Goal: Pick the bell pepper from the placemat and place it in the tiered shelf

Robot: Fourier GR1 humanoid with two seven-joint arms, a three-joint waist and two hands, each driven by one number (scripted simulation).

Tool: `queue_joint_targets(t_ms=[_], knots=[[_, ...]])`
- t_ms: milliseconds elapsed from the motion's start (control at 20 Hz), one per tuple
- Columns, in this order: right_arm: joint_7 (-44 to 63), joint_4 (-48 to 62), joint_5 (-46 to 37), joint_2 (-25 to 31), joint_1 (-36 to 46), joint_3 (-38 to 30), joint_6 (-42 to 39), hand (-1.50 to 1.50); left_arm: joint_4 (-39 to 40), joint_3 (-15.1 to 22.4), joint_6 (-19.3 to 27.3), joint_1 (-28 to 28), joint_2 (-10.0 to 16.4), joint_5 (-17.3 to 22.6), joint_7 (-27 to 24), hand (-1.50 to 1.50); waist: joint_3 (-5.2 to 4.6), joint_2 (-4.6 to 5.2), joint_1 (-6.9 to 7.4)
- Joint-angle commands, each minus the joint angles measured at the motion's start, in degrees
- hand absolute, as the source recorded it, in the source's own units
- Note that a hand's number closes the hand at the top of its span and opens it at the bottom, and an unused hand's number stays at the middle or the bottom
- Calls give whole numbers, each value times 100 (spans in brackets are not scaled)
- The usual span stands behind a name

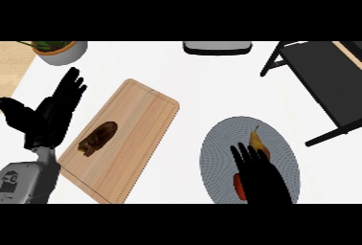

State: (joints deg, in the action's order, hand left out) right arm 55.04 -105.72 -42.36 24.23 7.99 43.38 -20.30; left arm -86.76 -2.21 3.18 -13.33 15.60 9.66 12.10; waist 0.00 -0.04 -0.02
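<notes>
Left hand (51, 117) rested open near the view's left edge, fingers straight and pointing up-view, thumb splayed outward. Grey left forearm (25, 182) sat below it. Right hand (262, 177) showed at the lower edge, palm down, fingers straight, slightly spread.

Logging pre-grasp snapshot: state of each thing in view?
bell pepper: on placemat, partly hidden by right hand
placemat: lying flat
tiered shelf: upright, no pepper in it
right hand: open, over bell pepper
left hand: open, resting at view's left
cutting board: flat, brown item on it
</notes>
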Motion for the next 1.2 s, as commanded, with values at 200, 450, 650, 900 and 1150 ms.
queue_joint_targets(t_ms=[200, 450, 650, 900, 1150], knots=[[-857, 756, -392, -198, -242, -626, 85, -150, -158, -148, -146, -33, -32, -111, 227, 0, 1, 2, -1], [-1022, 1775, -680, -917, 188, -711, 201, -150, -95, -331, -365, 64, 31, -16, 145, 0, 1, 7, 24], [-939, 1270, -985, -977, -413, -629, 20, -150, 94, -267, -287, -68, -232, -236, -45, 0, 0, 1, -7], [-1534, 1846, -1010, -900, -445, -877, 140, 150, 18, -304, -256, -51, -271, -297, -39, 0, 1, 2, 3], [-2153, 2051, -1511, -891, -81, -695, 513, 150, -30, -336, -279, -357, -235, -169, 532, 0, 2, 3, 6]])
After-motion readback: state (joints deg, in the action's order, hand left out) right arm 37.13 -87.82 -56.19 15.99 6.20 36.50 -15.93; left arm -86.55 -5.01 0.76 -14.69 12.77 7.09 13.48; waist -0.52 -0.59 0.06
